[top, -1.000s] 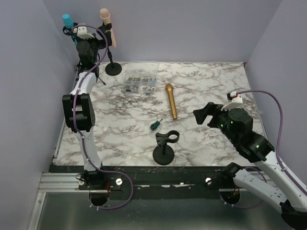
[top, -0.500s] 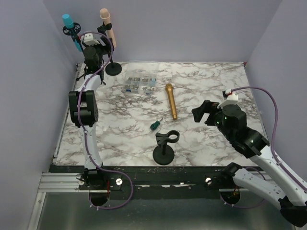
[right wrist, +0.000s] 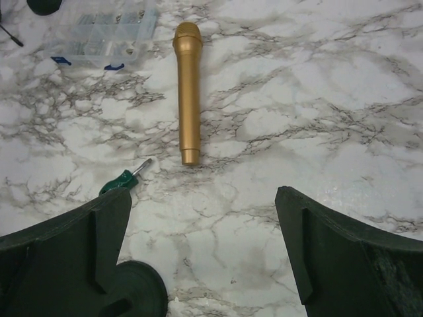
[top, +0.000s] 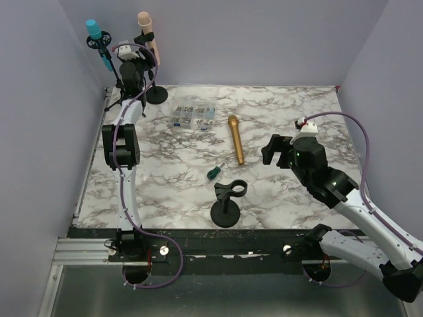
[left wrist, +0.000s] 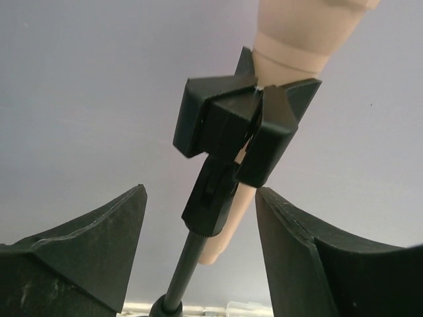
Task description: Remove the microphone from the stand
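I'm seeing soft, even overhead light: the marble bench (top: 284,119) reads evenly bright, and shadows are faint. In the right wrist view the dark fingers (right wrist: 59,257) of my right tool (right wrist: 203,198), at 7 and 5 o'clock, look soft; the bench between is sharp.

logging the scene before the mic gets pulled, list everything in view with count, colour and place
beige microphone: 1, beige, clipped upright in the black stand, far left by the back wall
blue microphone: 1, blue, on its own stand in the far left corner
gold microphone: 1, gold, lying flat mid-table
empty stand: 1, black, near edge, centre
parts box: 1, clear, far side, left of the gold microphone
screwdriver: 1, green handle, between the gold microphone and the empty stand
table: 1, white marble
left pincer: 1, black, open, either side of the black stand's clip
right pincer: 1, black, open, above the table, right of centre
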Controlling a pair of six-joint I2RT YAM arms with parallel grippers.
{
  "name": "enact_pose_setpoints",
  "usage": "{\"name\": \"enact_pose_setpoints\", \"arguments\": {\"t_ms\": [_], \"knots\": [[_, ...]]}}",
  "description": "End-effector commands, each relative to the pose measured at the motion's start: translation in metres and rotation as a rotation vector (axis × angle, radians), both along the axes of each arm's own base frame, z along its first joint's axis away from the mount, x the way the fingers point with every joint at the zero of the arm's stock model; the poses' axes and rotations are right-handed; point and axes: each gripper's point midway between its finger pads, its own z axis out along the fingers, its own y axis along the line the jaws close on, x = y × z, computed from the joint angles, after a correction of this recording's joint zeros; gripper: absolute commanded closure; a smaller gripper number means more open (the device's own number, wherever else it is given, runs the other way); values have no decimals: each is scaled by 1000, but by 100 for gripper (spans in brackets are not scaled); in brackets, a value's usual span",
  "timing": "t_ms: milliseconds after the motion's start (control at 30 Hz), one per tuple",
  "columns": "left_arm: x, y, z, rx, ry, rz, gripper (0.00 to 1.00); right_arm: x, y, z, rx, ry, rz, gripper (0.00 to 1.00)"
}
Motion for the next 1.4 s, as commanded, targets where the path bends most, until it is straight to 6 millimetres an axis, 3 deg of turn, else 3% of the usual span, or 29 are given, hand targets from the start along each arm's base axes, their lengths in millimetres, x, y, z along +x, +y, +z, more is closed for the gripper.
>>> {"name": "enact_pose_setpoints", "arguments": {"t_ms": [0,200,367,600,900,933,1000,1200,1333,1367], "knots": [[6,-1,9,21,-62,31,36,15,-11,30,-51,-102,-68,0],[8,-9,12,39,-86,27,53,25,-18,31,-132,-133,-90,0],[13,-18,17,110,-68,26,72,33,-16,20,-227,-46,-94,0],[-2,-19,13,148,-6,52,100,34,-2,9,-233,11,-28,0],[-42,-20,9,134,25,64,100,38,8,15,-199,-60,20,0],[-46,-39,8,137,32,38,100,38,9,15,-186,-61,17,0],[-54,-45,8,120,54,21,100,36,9,17,-164,-60,16,0],[-84,-59,17,125,85,6,100,20,4,25,-83,-74,7,0],[-117,-58,32,94,105,18,100,5,2,35,-19,-84,32,0],[-127,-58,28,92,133,25,100,1,3,37,-2,-87,49,0]]}}
